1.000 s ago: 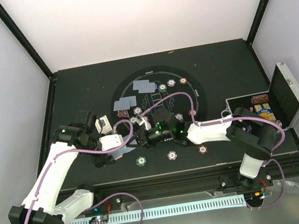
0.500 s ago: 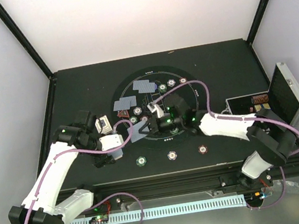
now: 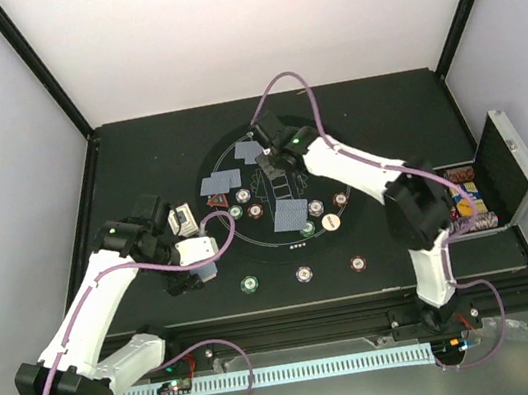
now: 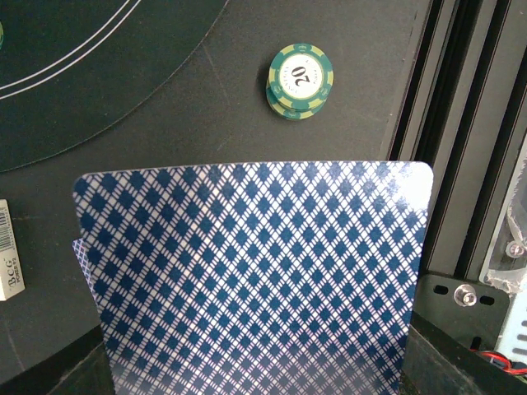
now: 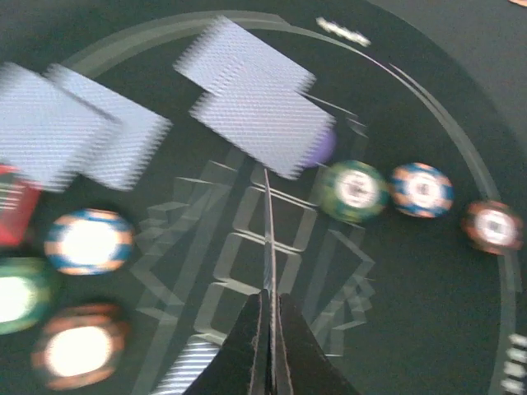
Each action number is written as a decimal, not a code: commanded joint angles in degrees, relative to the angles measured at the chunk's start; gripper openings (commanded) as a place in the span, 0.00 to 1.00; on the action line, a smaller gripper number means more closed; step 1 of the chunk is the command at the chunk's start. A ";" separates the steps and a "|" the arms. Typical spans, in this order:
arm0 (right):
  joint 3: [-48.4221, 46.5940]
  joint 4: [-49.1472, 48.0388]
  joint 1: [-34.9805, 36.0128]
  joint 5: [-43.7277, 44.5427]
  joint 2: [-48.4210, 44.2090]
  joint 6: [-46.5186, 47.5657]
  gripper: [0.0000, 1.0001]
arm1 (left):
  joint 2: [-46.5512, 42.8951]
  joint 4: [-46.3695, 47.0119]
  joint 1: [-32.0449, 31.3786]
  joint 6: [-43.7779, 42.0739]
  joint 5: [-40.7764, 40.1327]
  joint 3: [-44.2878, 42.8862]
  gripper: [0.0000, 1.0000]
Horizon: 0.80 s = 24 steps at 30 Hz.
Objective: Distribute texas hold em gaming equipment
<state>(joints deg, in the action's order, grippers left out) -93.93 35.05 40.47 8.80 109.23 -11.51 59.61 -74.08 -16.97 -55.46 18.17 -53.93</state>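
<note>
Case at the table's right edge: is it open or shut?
Open: the case stands with lid raised, contents showing inside.

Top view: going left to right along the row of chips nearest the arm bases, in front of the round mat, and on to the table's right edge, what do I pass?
green chip → pale chip → red chip → open black case

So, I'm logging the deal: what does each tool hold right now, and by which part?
Right tool: one playing card, seen edge-on, pinched at its near edge. Left tool: a stack of blue-backed cards, gripped at their near end, out of frame.
</note>
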 commanded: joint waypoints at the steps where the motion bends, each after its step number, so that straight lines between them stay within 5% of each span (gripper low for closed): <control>1: -6.17 9.29 0.17 26.23 9.09 11.50 0.01 | -0.29 -0.11 0.18 0.09 0.99 -1.15 0.01; 7: -23.19 22.11 1.76 37.29 24.08 6.50 0.01 | -0.60 -0.28 0.18 -0.16 0.38 -1.07 0.01; 11: -25.01 21.78 4.36 37.10 28.34 7.58 0.01 | -0.85 -0.33 0.19 -0.30 0.05 -1.09 0.02; 17: -12.31 4.80 6.67 33.46 22.69 19.77 0.01 | -1.19 -0.62 0.21 -0.35 -0.59 -0.92 0.02; 24: 12.86 -26.63 6.80 26.45 10.30 40.18 0.01 | -1.52 -0.36 0.19 -0.09 -0.35 -0.64 0.02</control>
<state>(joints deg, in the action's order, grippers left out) -89.17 29.30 47.86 38.98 126.21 14.96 59.13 -74.11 -16.95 -55.46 17.98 -53.93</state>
